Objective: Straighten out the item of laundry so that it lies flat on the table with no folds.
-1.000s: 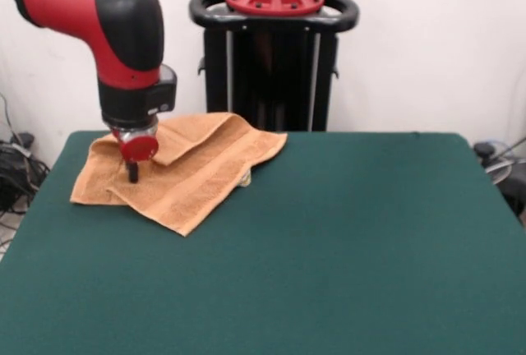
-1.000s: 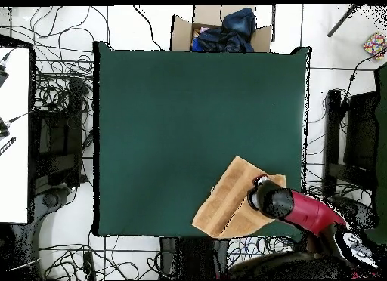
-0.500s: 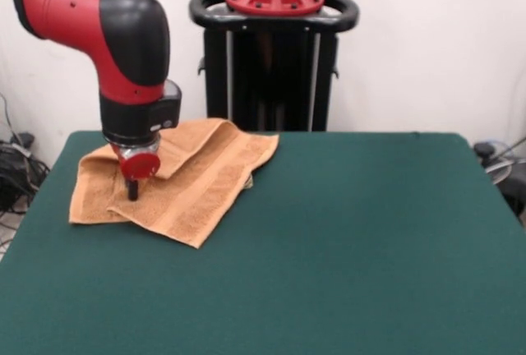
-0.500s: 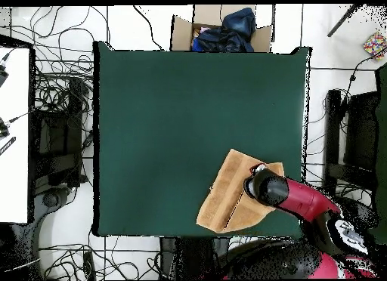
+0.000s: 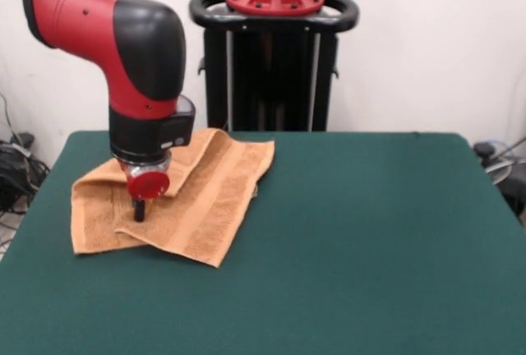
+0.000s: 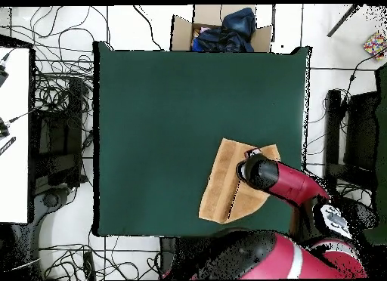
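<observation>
Near the table's (image 5: pixel 345 240) far left corner, as the front view showed it, lay the orange-tan terry-cloth towel (image 5: pixel 205 207), folded over itself in a loose, uneven heap instead of spread flat. Its nap looked coarse and looped, and a smoother woven band ran lengthwise down the upper layer toward the corner nearest the camera. One layer rose in a soft ridge behind the arm, while a lower layer stuck out to the left as a squarish flap lying flat on the dark green, felt-like top. No label or writing could be made out on the cloth.

The gripper (image 5: pixel 139 209) of the red and black arm (image 5: pixel 140 51) stood upright on the towel's left part, its dark tip pressed into the cloth just below a round red disc. Only one narrow black tip showed, so whether it was spread or pinched could not be told.

From overhead, the towel (image 6: pixel 221 187) sat close to the table's (image 6: pixel 166 104) edge by the robot's base, near one corner, half hidden by the arm (image 6: pixel 283 183). A cardboard box (image 6: pixel 219 29) holding dark cloth stood beyond the opposite edge.
</observation>
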